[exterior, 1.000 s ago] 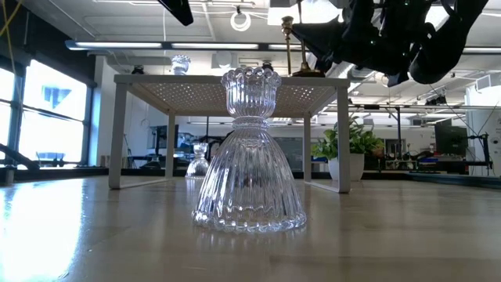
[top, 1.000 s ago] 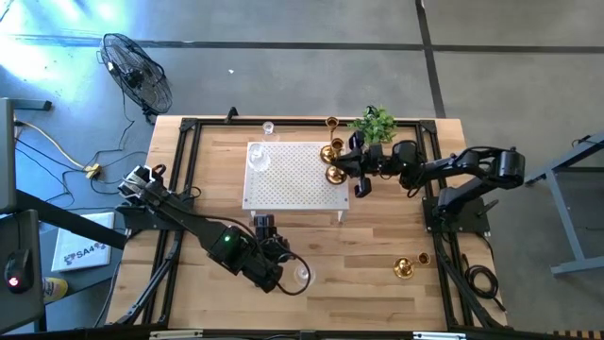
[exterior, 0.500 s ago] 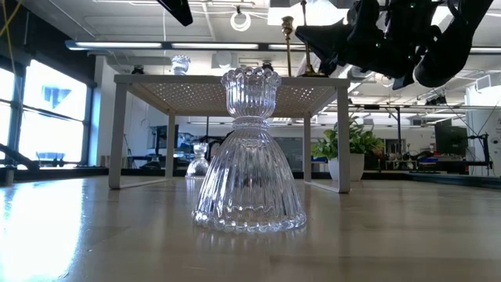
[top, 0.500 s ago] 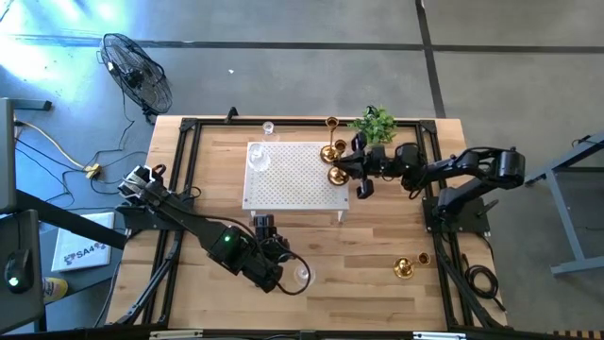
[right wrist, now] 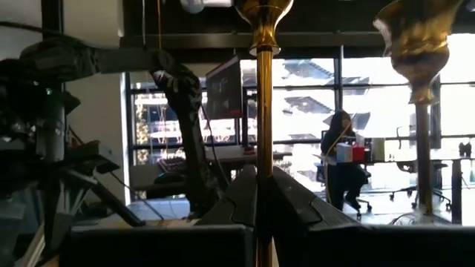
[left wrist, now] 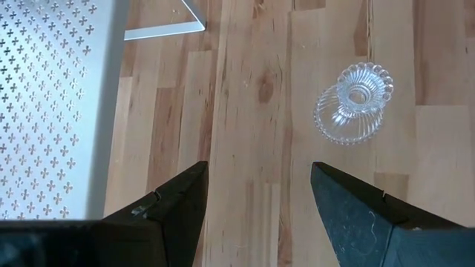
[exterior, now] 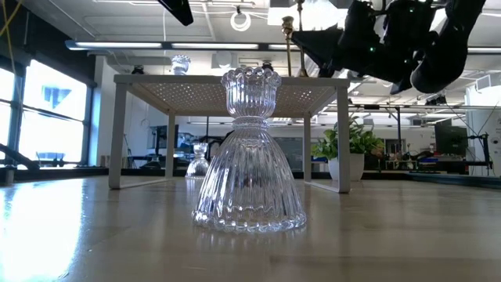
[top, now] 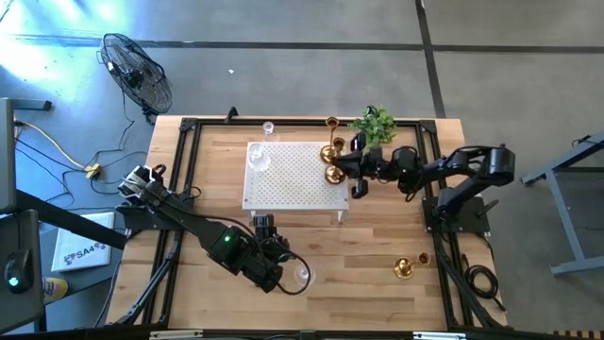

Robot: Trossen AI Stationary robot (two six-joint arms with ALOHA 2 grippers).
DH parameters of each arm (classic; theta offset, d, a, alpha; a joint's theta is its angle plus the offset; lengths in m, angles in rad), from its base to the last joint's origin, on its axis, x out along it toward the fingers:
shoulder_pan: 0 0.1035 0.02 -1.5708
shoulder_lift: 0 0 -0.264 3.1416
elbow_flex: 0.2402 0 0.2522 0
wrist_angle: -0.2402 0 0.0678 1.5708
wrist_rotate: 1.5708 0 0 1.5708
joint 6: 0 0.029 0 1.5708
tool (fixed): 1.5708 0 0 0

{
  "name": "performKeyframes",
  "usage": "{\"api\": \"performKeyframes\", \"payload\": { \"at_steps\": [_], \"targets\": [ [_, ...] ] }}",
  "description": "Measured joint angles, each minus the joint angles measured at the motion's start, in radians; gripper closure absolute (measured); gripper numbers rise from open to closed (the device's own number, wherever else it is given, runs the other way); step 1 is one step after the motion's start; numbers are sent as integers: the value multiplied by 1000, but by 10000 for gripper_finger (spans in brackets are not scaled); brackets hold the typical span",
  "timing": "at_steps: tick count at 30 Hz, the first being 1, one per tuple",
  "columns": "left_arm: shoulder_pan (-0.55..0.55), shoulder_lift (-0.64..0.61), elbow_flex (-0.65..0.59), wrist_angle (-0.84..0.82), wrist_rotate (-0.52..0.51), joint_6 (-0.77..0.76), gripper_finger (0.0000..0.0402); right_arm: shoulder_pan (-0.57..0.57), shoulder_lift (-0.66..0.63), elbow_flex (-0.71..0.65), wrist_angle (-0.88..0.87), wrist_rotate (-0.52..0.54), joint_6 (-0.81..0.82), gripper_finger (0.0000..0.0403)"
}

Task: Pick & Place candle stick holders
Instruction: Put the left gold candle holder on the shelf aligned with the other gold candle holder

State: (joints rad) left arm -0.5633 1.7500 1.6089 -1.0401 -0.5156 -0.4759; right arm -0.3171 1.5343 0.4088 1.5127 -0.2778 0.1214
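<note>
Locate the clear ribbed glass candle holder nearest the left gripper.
In the high view, the clear ribbed glass candle holder stands upright on the wooden table's front part, beside the open left gripper.

Left pincer (left wrist: 256, 204) open, low; right pincer (right wrist: 263, 196) clamped, raised.

Grey concrete floor (top: 283, 57) — black standing fan (top: 138, 74) beside wooden table (top: 377, 246). Large windows (exterior: 43, 117), ceiling strip lights (exterior: 133, 45) — bright office beyond.
</note>
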Motion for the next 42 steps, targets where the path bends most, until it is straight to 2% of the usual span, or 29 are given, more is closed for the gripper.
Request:
{"api": "performKeyframes", "payload": {
  "at_steps": [3,10,42],
  "targets": [
    [0,0,0,0,1,0,167,-4,30,0,52,10,21,397],
    [0,0,0,0,0,0,167,1,75,0,53,10,28,397],
    [0,0,0,1,-1,-2,167,11,75,1,24,14,9,397]
  ]
}}
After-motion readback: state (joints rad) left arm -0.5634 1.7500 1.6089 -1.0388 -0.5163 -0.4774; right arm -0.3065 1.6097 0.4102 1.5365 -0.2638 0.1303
